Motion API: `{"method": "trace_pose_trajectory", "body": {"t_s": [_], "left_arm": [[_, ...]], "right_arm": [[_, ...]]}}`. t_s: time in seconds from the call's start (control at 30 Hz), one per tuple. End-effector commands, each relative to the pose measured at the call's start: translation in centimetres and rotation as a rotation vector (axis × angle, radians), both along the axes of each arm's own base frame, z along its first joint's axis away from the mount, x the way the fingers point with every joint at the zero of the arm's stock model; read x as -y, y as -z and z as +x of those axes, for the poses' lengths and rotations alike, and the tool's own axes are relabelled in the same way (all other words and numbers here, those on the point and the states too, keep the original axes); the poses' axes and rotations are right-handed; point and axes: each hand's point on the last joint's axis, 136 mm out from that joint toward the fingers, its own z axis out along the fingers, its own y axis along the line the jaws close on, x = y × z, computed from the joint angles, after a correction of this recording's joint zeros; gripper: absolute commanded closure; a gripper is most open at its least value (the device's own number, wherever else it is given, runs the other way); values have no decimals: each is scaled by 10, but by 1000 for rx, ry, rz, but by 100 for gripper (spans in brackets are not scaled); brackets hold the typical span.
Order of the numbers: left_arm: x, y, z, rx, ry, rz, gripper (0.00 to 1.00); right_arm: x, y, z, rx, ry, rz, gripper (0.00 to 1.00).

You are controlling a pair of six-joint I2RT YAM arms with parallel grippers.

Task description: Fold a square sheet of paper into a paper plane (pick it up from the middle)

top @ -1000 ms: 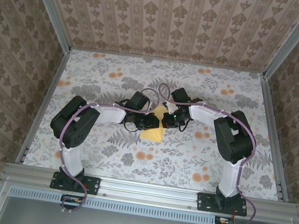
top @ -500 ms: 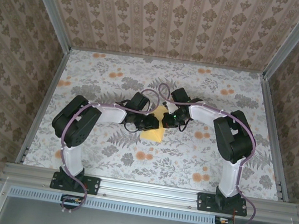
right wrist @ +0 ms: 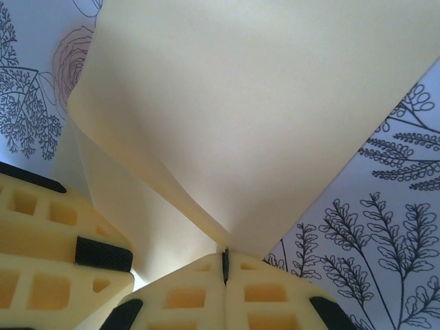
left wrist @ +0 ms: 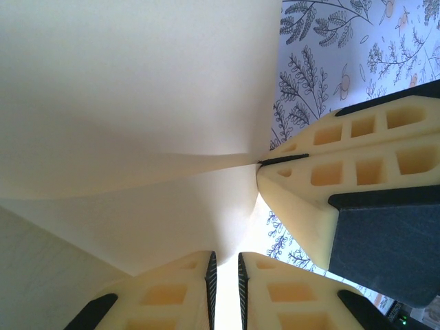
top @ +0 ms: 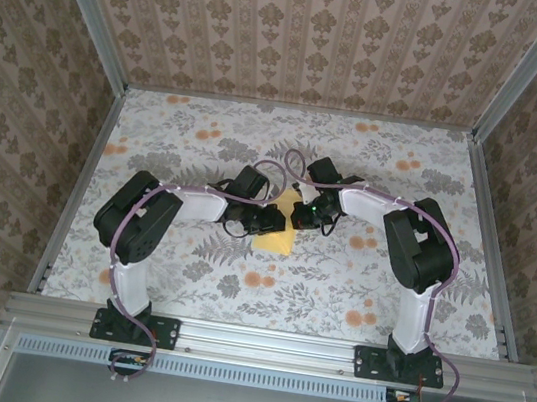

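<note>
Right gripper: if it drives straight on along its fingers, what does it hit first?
The sheet of paper it pinches: the folded pale-yellow sheet spreads right ahead of the right gripper. The left gripper sits off to one side. Beyond, likely the floral table; depth unclear.

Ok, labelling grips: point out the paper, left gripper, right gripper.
paper (top: 273,242), top external view, near part.
left gripper (left wrist: 225,267), left wrist view, between its fingertips.
right gripper (right wrist: 225,265), right wrist view, between its fingertips.
</note>
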Motion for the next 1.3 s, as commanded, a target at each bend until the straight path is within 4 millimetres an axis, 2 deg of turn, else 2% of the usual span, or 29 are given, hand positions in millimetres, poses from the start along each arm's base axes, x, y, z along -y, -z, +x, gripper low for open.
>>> {"method": "trace_pose_trajectory", "body": {"t_s": [0.0, 0.27, 0.57, 0.87, 1.27], "left_arm": [[0, 3, 4, 6, -4, 14, 81], [0, 1, 4, 9, -4, 11, 81], [4, -29, 15, 76, -28, -64, 81], [3, -17, 20, 44, -43, -52, 82], [-4, -2, 14, 12, -49, -1, 83]], "right_arm": [[-1, 3, 6, 2, -7, -4, 99], [-3, 4, 6, -1, -13, -3, 99], [2, 5, 3, -1, -23, -35, 99], [-1, 3, 2, 0, -38, -28, 100], [-3, 0, 6, 11, -35, -19, 100]]}}
